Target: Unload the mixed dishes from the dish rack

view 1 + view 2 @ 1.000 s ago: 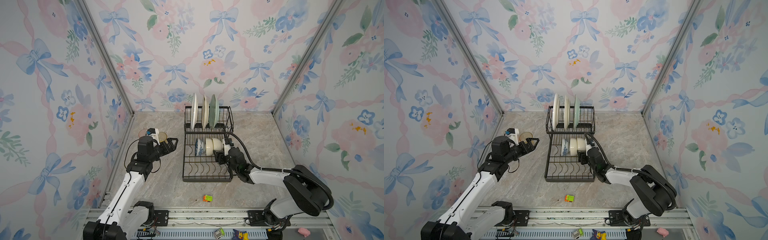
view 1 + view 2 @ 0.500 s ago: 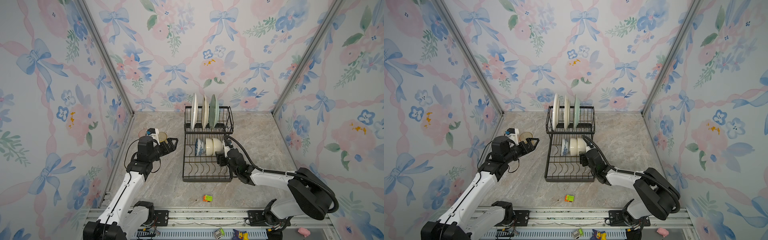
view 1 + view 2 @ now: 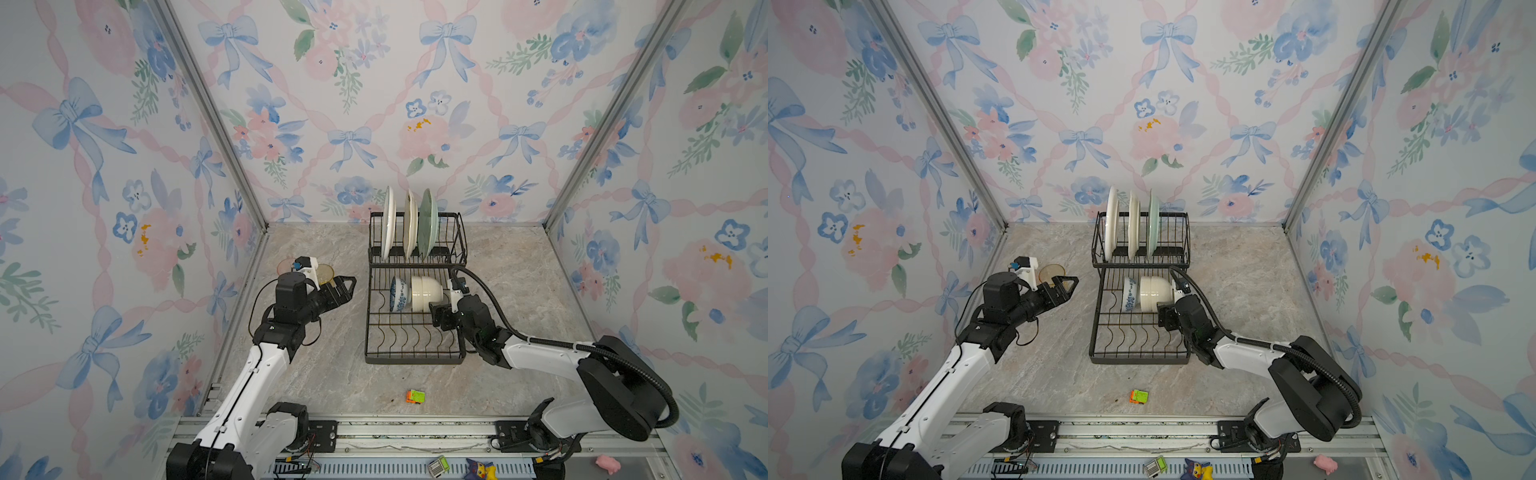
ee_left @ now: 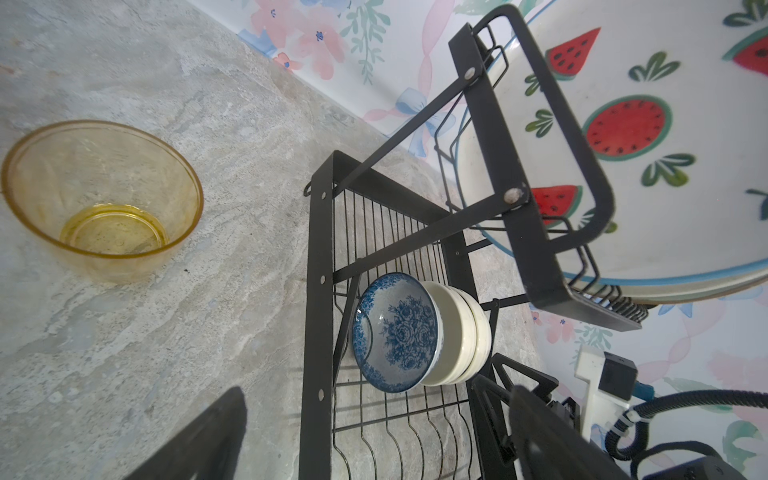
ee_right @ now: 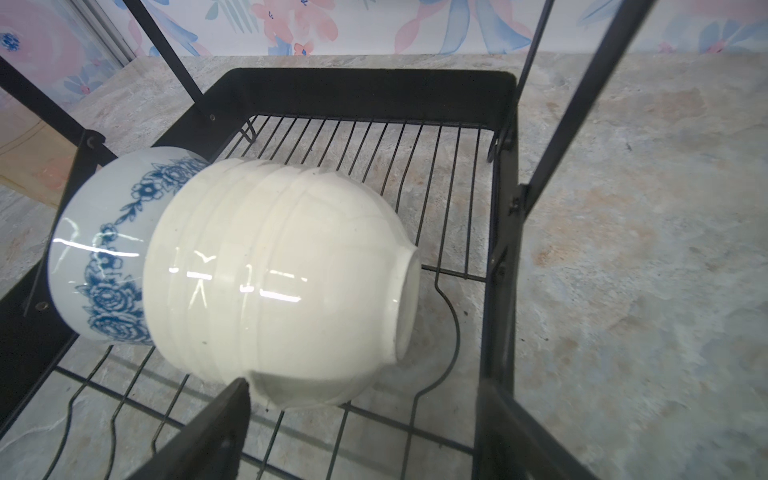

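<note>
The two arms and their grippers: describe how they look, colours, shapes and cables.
Both have white links between black joints. The left arm carries thin black wire loops and a white camera block with a blue plug at its wrist. A thick ribbed black hose runs along the right arm. The left gripper and right gripper are black, with open triangular fingers.
</note>
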Action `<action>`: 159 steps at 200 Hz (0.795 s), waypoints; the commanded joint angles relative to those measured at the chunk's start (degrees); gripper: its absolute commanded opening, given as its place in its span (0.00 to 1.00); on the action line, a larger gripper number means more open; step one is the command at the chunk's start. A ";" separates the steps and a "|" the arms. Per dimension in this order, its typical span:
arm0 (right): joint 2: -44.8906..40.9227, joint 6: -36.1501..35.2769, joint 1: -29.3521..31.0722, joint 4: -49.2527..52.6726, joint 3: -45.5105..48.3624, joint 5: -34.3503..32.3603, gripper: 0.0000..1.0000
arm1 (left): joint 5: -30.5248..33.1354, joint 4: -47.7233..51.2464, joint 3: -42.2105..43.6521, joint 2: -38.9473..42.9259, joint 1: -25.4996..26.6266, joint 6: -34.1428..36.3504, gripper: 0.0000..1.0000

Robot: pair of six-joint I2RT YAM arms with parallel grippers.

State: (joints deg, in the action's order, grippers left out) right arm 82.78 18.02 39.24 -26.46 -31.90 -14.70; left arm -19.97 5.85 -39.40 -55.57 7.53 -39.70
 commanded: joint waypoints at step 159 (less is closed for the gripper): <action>6.01 -1.54 -3.65 -2.31 -3.64 10.24 0.94 | 0.33 -0.14 0.56 -0.76 0.47 0.06 0.98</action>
State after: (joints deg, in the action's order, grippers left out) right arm 87.15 17.37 36.40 -29.10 -33.80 -5.19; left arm -19.97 5.85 -39.20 -55.79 7.53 -39.70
